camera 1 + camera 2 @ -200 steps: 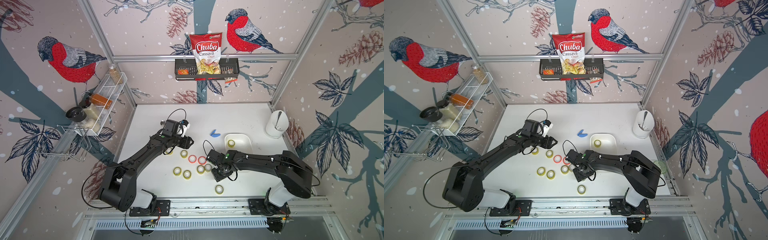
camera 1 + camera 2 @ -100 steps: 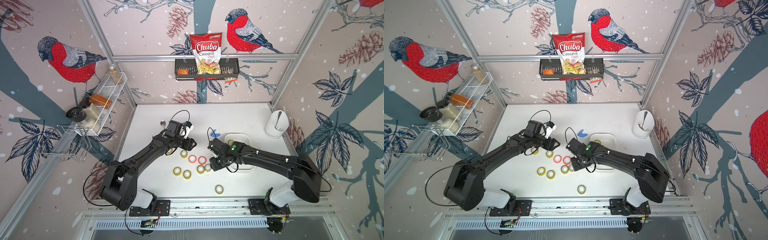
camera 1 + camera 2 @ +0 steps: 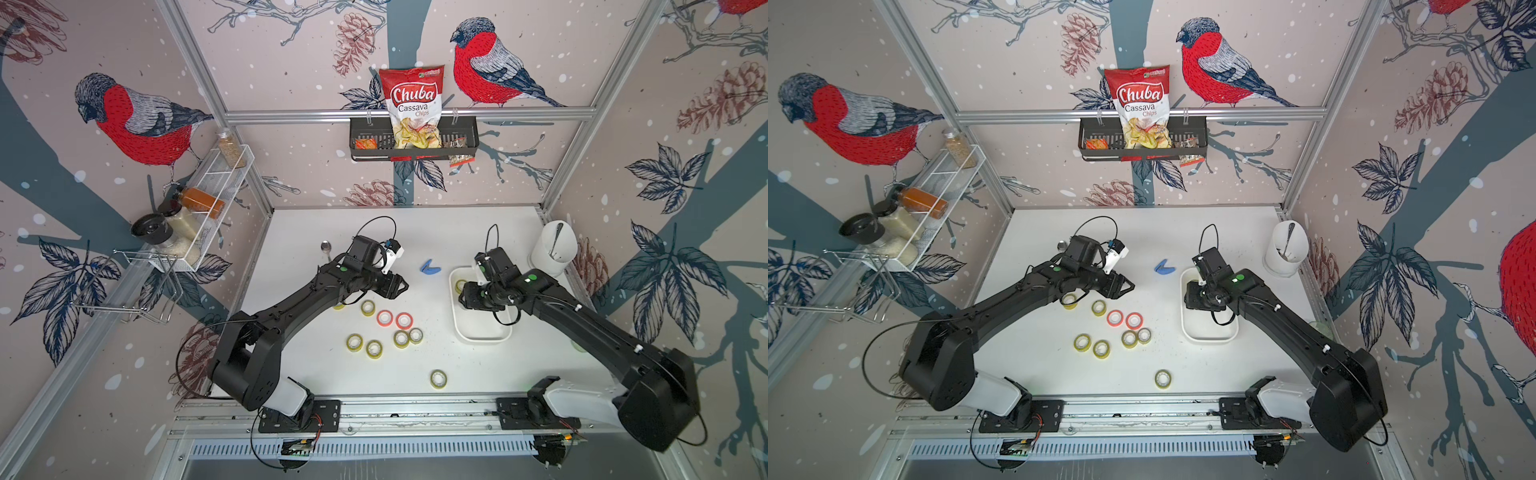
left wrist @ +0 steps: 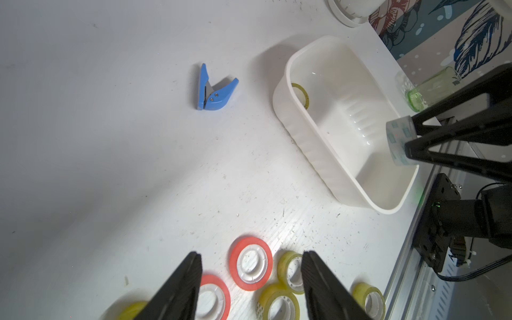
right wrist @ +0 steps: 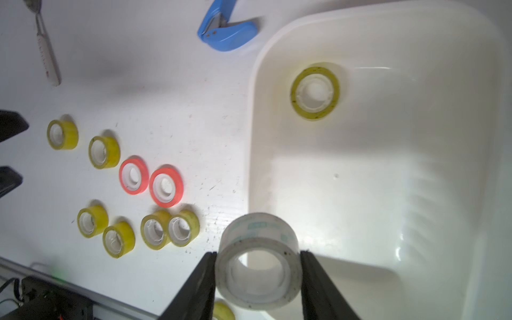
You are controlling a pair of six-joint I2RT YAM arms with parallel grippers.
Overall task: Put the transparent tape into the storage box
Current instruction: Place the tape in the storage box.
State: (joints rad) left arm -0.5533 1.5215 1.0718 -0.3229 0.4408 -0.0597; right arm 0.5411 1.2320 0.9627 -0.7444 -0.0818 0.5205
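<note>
Over the storage box point(image 5: 415, 194), my right gripper point(image 5: 258, 252) clamps the transparent tape point(image 5: 257, 277); one yellow roll point(image 5: 315, 91) lies inside. My left gripper point(image 4: 250, 253) gapes wide, empty, above loose rolls point(image 3: 374, 348).

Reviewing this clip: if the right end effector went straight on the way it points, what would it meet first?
Most likely the storage box: the right end effector, shut on the transparent tape, points down into it near one wall. Floor or rim first, I cannot tell.
</note>
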